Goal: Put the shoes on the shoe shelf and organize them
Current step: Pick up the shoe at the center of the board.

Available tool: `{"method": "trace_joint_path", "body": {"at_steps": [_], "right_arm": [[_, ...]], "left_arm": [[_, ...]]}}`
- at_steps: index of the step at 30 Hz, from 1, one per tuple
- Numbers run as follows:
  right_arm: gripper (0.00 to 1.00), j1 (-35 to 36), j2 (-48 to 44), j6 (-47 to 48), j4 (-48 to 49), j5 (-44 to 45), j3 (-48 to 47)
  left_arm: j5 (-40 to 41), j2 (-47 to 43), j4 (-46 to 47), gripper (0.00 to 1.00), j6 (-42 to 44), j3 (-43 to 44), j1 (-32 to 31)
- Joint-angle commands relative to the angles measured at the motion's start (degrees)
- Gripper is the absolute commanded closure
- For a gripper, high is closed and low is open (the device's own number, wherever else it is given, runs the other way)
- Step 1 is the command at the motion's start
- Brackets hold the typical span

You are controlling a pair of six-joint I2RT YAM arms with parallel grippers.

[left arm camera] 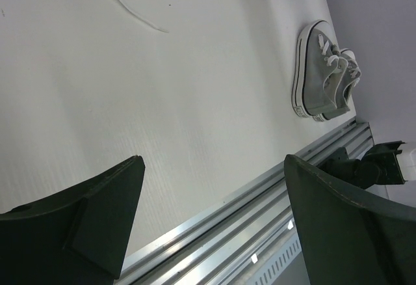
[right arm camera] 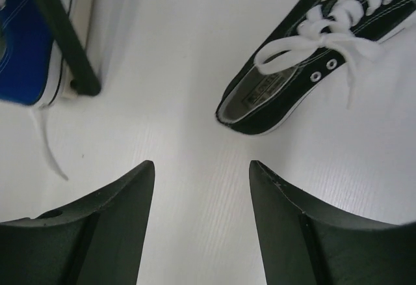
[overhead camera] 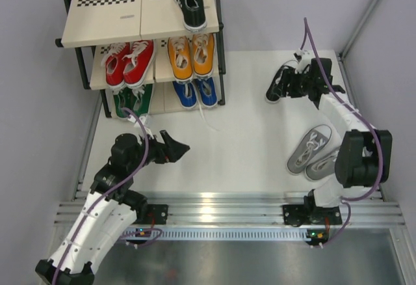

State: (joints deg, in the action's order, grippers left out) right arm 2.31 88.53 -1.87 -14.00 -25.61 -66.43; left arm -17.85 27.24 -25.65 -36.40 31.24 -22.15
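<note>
The black canvas lace-up sneaker [right arm camera: 279, 109] lay just beyond the right gripper [right arm camera: 201, 168], at one o'clock, clear of its spread jaws. The left gripper [left arm camera: 214, 161] gaped wide, holding nothing.

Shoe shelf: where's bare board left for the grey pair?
Top board is bare on its left half and just left of the black shoe on it. Middle tier is crowded with the red pair and orange pair, bottom tier with the green pair and blue pair. The table between shelf and grey pair is open for passing.
</note>
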Motion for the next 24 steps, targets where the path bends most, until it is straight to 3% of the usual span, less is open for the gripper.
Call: {"method": "trace_joint_path", "body": {"at_steps": [1, 6, 11, 22, 24], "right_arm": [[0.40, -0.5, 7.5, -13.8, 6.3, 13.5, -8.8], [0.37, -0.5, 15.7, -17.3, 3.9, 20.9, -15.8], [0.39, -0.5, 20.3, -18.4, 2.0, 20.6, -18.4], [0.51, -0.9, 26.4, -19.9, 1.5, 21.3, -20.7], [0.58, -0.9, 28.0, -20.0, 1.3, 20.2, -22.8]], "left_arm": [[-1.2, -0.8, 5.0, 0.07, -1.1, -1.3, 0.2], [-1.3, -2.3, 4.9, 0.07, -1.7, -3.4, 0.2], [-1.4, -4.7, 4.9, 0.07, -2.3, -4.7, 0.2], [-1.7, -6.0, 4.9, 0.07, -3.0, -5.1, 0.1], [-1.7, -5.9, 4.9, 0.06, -3.0, -5.1, 0.1]]}}
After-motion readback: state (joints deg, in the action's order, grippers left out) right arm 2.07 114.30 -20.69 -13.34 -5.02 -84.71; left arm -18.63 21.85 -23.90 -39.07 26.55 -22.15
